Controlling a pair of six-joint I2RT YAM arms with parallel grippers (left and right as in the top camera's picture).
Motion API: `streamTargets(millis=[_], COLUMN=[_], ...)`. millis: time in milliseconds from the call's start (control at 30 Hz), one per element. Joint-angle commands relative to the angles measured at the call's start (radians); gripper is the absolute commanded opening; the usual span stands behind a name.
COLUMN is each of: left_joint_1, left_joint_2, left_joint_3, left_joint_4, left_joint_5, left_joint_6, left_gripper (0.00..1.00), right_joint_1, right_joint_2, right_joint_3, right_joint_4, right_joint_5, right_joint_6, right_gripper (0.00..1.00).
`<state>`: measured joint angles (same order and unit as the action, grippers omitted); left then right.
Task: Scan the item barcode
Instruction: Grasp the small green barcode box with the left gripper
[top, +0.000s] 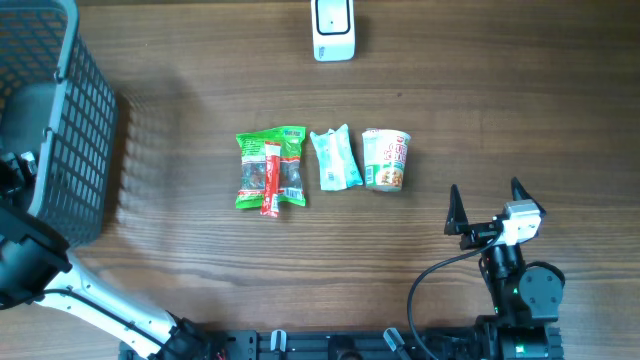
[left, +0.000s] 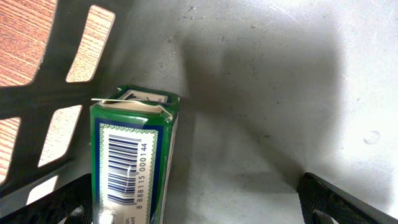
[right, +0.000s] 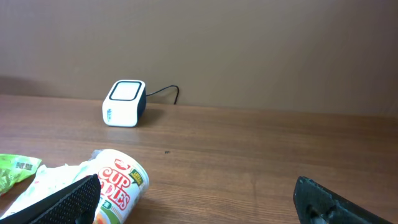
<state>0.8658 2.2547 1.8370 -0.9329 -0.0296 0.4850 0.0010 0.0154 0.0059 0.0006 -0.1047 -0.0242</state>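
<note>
Overhead top-down — right wrist low toward scanner (right: 124, 102)

A grey mesh basket (top: 85, 150) stands at the left edge of the wooden table (top: 500, 90).

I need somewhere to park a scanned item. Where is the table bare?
Bare tabletop lies between the scanner and the teal packet, between the basket and the green packet, and right of the cup noodles, ahead of the right gripper. Crowded: the three snacks sit close together in one row.
</note>
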Motion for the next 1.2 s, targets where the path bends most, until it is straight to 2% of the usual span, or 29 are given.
streamTargets(millis=[0, 67, 200, 300, 400, 467, 633, 833, 1000, 1167], left_joint_1=[0.009, 0.009, 0.009, 0.009, 0.009, 0.009, 0.009, 0.008, 0.008, 0.002], left_joint_2=[0.017, 0.017, 0.017, 0.017, 0.017, 0.017, 0.011, -0.043, -0.159, -0.312], left_joint_3=[-0.003, -0.003, -0.003, -0.003, -0.003, -0.003, 0.013, 0.044, 0.070, 0.077], left_joint_4=[0.006, 0.005, 0.006, 0.006, 0.014, 0.025, 0.032, 0.032, 0.034, 0.089], left_joint_5=[0.027, 0.034, 0.034, 0.033, 0.033, 0.034, 0.038, 0.086, 0.249, 0.311], left_joint_6=[-0.010, -0.010, -0.010, -0.010, -0.011, -0.035, -0.086, -0.157, -0.162, -0.296], left_gripper=[0.96, 0.87, 0.55, 0.50, 0.33, 0.30, 0.09, 0.04, 0.04, 0.04], right_joint_1=[-0.005, -0.005, -0.005, -0.005, -0.005, -0.005, -0.005, -0.005, -0.005, -0.005], right_joint_2=[-0.006, -0.006, -0.006, -0.006, -0.006, -0.006, -0.006, -0.006, -0.006, -0.006], right_joint_3=[-0.001, -0.001, -0.001, -0.001, -0.001, -0.001, -0.001, -0.001, -0.001, -0.001], right_joint_4=[0.006, 0.006, 0.006, 0.006, 0.006, 0.006, 0.006, 0.006, 0.006, 0.006], right_joint_5=[-0.002, -0.001, -0.001, -0.001, -0.001, -0.002, -0.002, -0.001, -0.002, -0.002], right_joint_6=[0.000, 0.000, 0.000, 0.000, 0.000, 0.000, 0.001, 0.000, 0.000, 0.000], right_gripper=[1.00, 1.00, 1.00, 1.00, 1.00, 1.00, 1.00, 1.00, 1.00, 1.00])
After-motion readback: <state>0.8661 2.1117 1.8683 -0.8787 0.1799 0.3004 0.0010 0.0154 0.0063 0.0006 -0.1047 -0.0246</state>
